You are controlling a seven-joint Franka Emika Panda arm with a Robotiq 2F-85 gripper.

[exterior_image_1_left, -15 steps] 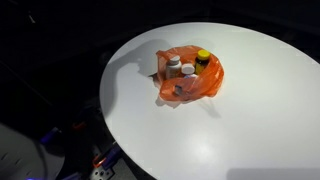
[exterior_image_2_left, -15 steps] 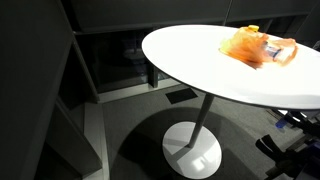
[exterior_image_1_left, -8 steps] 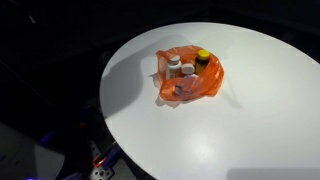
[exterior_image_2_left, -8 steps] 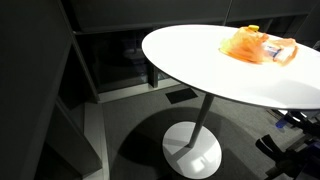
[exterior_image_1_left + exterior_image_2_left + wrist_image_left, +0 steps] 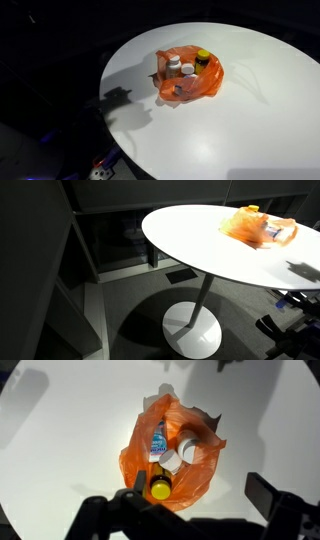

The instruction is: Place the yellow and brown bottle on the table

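The yellow and brown bottle stands in an orange plastic bag on the round white table. In the wrist view the bottle shows its yellow cap at the near end of the bag. My gripper is open and empty above the table. Its left finger is over the bag beside the bottle and its right finger is over bare tabletop. The gripper itself is out of both exterior views; only its shadow falls on the table.
Two white-capped bottles and a blue-labelled bottle share the bag. The table stands on a single pedestal with a round base. The surroundings are dark.
The arm's shadow has moved further onto the tabletop in both exterior views. The bag and the bottles have not moved.
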